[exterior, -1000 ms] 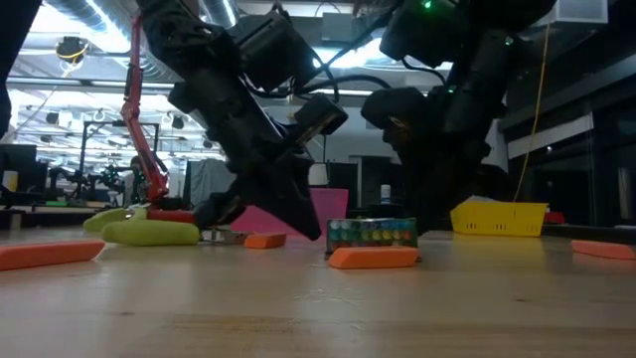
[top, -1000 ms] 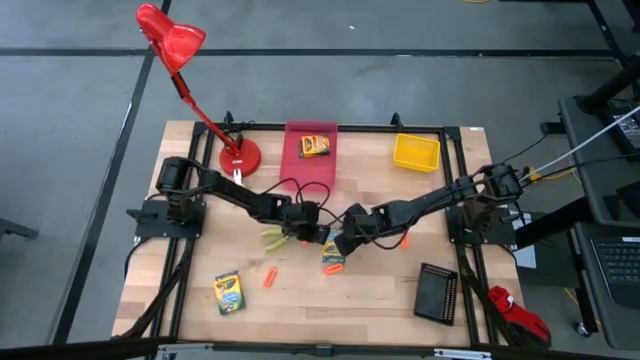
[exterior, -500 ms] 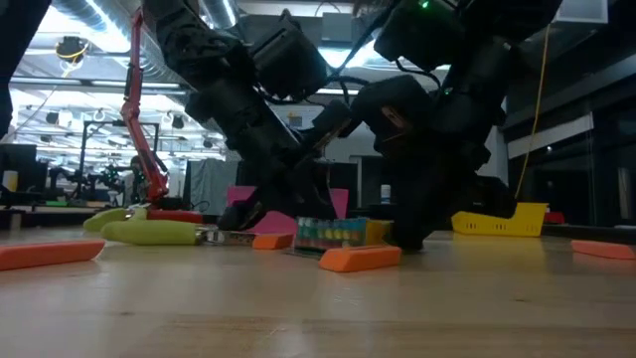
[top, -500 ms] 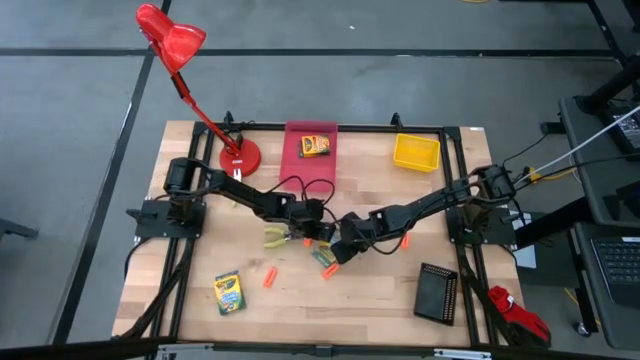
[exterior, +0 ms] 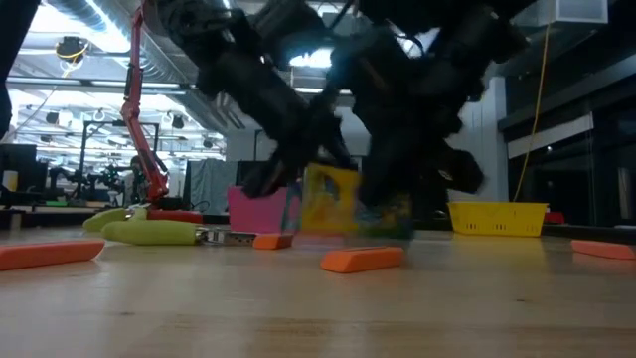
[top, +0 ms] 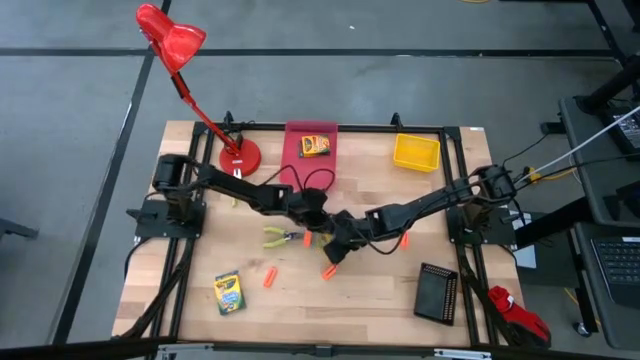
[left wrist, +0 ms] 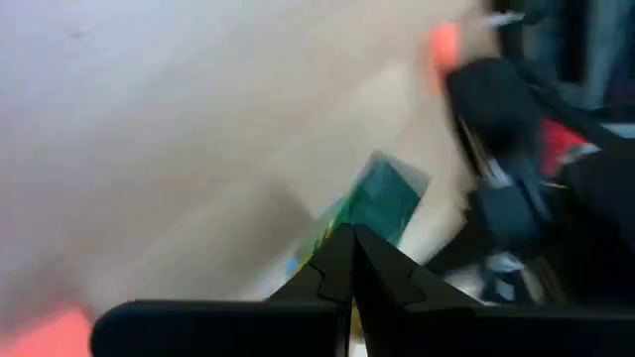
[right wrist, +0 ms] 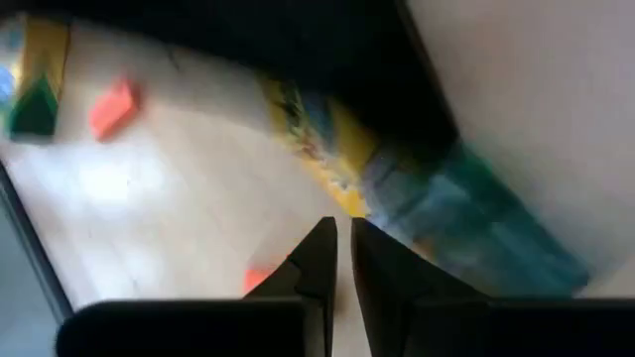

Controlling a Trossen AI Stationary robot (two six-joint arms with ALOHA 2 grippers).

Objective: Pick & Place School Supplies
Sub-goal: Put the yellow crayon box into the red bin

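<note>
Mid-table, left claw [top: 318,221] and right claw [top: 335,233] both pinched closed beside tilted crayon box [exterior: 333,202]; table edges well apart

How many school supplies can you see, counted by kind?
Crayon boxes: 3, with one in the pink bin, one lying alone on the table, and one between the left gripper and the right gripper
Orange pieces: 4
Pliers: 2
Total: 9
</note>
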